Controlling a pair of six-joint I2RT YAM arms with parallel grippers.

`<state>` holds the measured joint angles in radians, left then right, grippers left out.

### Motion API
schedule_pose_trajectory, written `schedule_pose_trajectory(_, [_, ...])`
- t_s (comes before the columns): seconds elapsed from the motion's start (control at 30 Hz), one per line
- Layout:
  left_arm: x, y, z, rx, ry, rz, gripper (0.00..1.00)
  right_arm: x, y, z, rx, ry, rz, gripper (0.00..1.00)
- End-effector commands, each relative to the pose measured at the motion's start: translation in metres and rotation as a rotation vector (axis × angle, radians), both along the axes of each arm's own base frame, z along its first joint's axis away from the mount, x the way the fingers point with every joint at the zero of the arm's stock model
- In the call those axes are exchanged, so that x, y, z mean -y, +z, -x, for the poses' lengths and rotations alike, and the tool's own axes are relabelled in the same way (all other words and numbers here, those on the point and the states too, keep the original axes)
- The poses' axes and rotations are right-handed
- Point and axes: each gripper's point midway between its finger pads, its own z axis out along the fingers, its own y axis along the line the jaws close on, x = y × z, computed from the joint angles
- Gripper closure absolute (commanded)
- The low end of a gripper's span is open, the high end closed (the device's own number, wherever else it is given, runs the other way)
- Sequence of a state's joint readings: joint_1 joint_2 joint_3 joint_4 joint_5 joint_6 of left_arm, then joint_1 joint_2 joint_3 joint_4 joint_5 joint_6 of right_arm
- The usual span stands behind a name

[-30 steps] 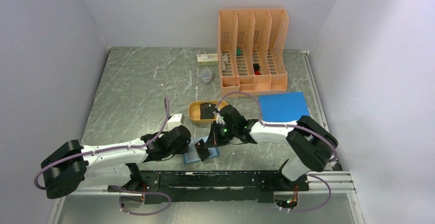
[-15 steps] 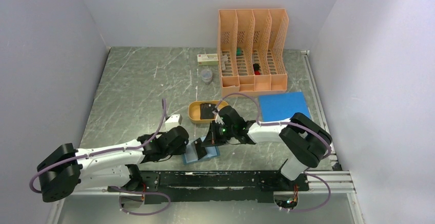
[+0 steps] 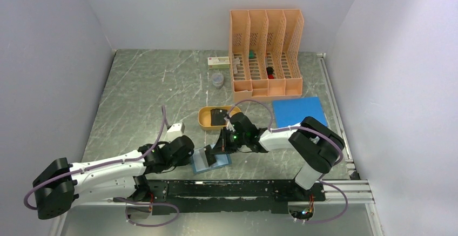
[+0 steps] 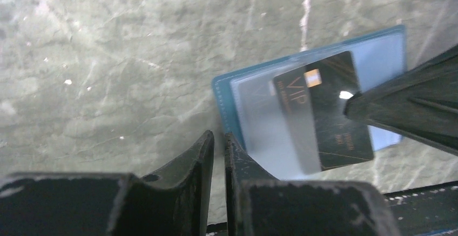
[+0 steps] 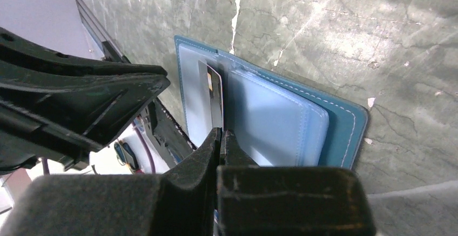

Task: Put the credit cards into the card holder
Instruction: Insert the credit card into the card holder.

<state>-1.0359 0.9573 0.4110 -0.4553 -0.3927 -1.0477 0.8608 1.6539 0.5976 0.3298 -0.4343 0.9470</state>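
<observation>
The teal card holder lies open on the table near the front edge, its clear pockets facing up. A black credit card marked VIP sits partly inside a clear pocket, seen edge-on in the right wrist view. My right gripper is shut on this card's near end, above the holder. My left gripper hovers at the holder's left edge, its jaws a narrow slit apart with nothing between them. More dark credit cards lie in the orange tray.
An orange file organiser stands at the back. A flat blue sheet lies to the right. A white box and a small cup sit on the table. The arms' black rail runs along the near edge.
My left arm has moved slightly to the left, and its jaws have narrowed. My right gripper has edged slightly left with the card.
</observation>
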Motion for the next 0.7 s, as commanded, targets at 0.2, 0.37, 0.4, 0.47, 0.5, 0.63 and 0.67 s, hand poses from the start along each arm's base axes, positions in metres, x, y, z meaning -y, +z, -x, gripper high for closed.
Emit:
schedule_pose_trajectory(0.2, [-0.012,-0.034,0.018,-0.099,0.039,-0.01,0.86,0.01,-0.02,-0.003,-0.031,-0.092,0.043,1.0])
schedule_pose_trajectory(0.37, [-0.007,-0.037,0.021,-0.104,0.017,0.027,0.87,0.01,-0.022,-0.002,-0.044,-0.118,0.034,1.0])
schedule_pose_trajectory(0.4, [-0.005,-0.037,0.021,-0.103,0.015,0.034,0.87,0.009,-0.021,-0.002,-0.044,-0.12,0.032,1.0])
schedule_pose_trajectory(0.47, [-0.004,-0.036,0.021,-0.1,0.012,0.04,0.87,0.008,-0.021,-0.002,-0.048,-0.13,0.03,1.0])
schedule_pose_trajectory(0.5, [-0.004,-0.036,0.021,-0.099,0.011,0.041,0.87,0.008,-0.021,-0.001,-0.049,-0.13,0.029,1.0])
schedule_pose_trajectory(0.63, [-0.002,-0.035,0.02,-0.097,0.008,0.052,0.87,0.003,-0.02,0.001,-0.049,-0.128,0.029,1.0])
schedule_pose_trajectory(0.67, [-0.001,-0.036,0.02,-0.098,0.007,0.053,0.87,0.002,-0.02,0.002,-0.048,-0.125,0.03,1.0])
